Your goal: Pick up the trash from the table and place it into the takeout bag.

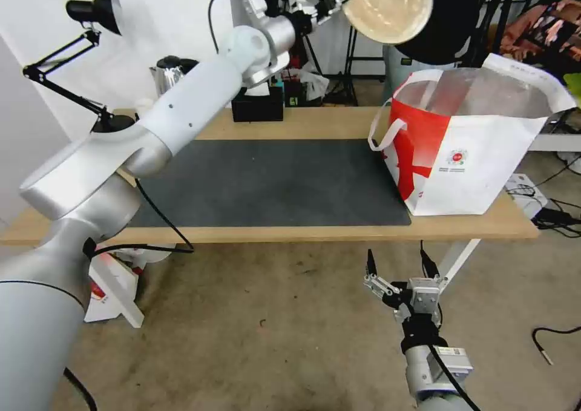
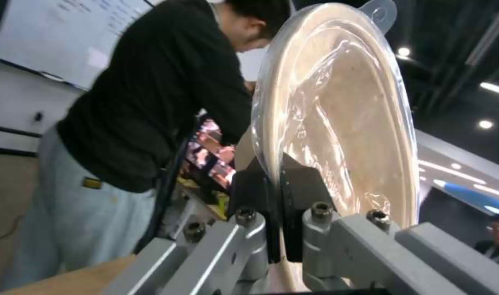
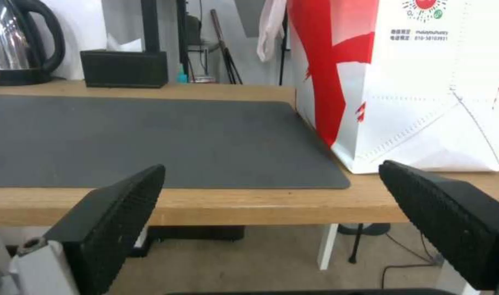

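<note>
Head view: light-wood table (image 1: 315, 234), grey mat (image 1: 272, 181), left gripper (image 1: 339, 0) pinching beige bowl (image 1: 387, 5), right gripper (image 1: 399, 264) spread.

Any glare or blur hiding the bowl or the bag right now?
Head view: shallow beige bowl washed pale, takeout bag foil lining shines. Left wrist view: streaky glare on the bowl's film, left gripper pinching its rim, background soft. Right wrist view: bag sharp, open right gripper fingers slightly soft.
</note>
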